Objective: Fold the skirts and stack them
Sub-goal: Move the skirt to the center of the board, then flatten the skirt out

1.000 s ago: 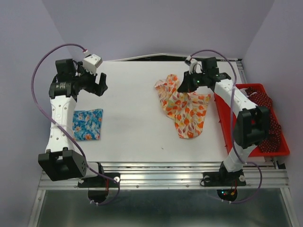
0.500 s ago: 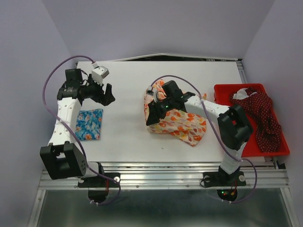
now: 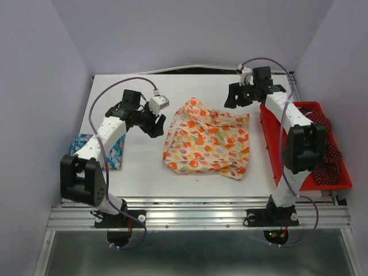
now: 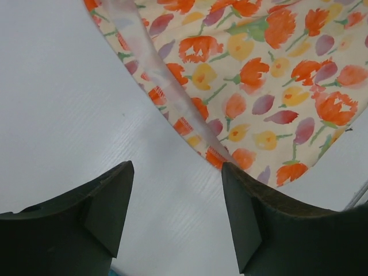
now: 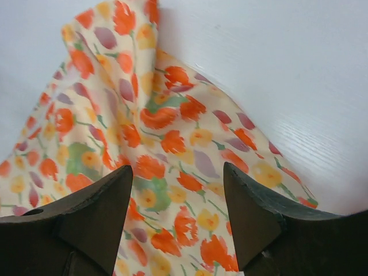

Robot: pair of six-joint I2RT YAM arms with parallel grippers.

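Note:
The cream-white skirt with orange flowers (image 3: 207, 141) lies spread out, slightly rumpled, in the middle of the table. My left gripper (image 3: 157, 127) is open just off its upper left edge. In the left wrist view its fingers (image 4: 176, 167) frame bare table, and the skirt's hem (image 4: 259, 75) lies just ahead. My right gripper (image 3: 229, 102) is open and empty above the skirt's far right corner (image 5: 161, 115). The folded blue flowered skirt (image 3: 114, 155) lies at the left, partly under my left arm. The dark red dotted skirt (image 3: 329, 158) sits in a red tray.
The red tray (image 3: 333, 185) stands along the table's right edge, beside my right arm. The white table (image 3: 144, 172) is walled in by lilac panels at the back and both sides. A metal rail runs along the near edge.
My right gripper opened, released the cream skirt and swung back to the far right. The skirt now lies spread out. My left gripper moved right to the skirt's left edge.

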